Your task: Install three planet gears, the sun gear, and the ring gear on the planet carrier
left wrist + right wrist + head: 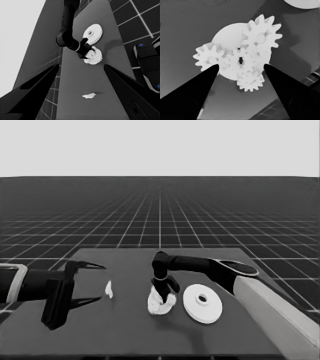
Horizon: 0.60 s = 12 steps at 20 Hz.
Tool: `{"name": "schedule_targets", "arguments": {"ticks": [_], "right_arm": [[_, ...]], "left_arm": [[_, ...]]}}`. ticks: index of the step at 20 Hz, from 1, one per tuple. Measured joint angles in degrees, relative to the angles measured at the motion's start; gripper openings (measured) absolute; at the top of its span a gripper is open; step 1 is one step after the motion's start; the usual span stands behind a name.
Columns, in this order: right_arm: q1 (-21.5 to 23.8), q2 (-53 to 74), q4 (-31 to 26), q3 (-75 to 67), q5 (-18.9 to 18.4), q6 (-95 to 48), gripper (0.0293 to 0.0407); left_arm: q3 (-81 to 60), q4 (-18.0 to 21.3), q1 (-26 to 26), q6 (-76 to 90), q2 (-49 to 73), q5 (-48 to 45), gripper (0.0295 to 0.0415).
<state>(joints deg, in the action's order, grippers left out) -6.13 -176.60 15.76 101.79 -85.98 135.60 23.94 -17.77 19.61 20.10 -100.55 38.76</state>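
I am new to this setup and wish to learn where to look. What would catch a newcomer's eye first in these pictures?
First, the right gripper hanging with open fingers over the smaller round part at mid-table, where four gears already sit meshed on it. Next, the larger round part lying bare just to the right of that cluster. The left gripper waits open at the table's left end, with a thin white piece beside it.

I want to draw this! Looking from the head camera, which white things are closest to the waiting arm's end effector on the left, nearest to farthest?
1. Thin white piece, just beside the left end effector.
2. Smaller round part with gears, mid-table, under the right end effector.
3. Larger round part, farthest right.
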Motion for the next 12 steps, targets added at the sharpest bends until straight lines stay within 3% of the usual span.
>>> {"name": "schedule_targets", "arguments": {"ticks": [6,7,8,10,12], "right_arm": [[0.0,0.0,0.0,0.0,0.0,0.1,0.0385],[2.8,0.5,-2.5,-2.2,-1.5,-22.4,0.0393],[5.0,0.7,-4.0,-3.3,-2.1,-36.6,0.0391],[6.9,0.8,-5.7,-3.9,-2.3,-50.1,0.0386],[7.5,0.9,-6.3,-4.1,-2.2,-54.8,0.0385]], "left_arm": [[0.0,0.0,0.0,0.0,0.0,0.0,0.0385],[0.0,0.0,0.0,0.0,0.0,0.0,0.0385],[0.0,0.0,0.0,0.0,0.0,0.0,0.0385],[0.0,0.0,0.0,0.0,0.0,0.0,0.0385],[0.0,0.0,0.0,0.0,0.0,0.0,0.0385]]}}
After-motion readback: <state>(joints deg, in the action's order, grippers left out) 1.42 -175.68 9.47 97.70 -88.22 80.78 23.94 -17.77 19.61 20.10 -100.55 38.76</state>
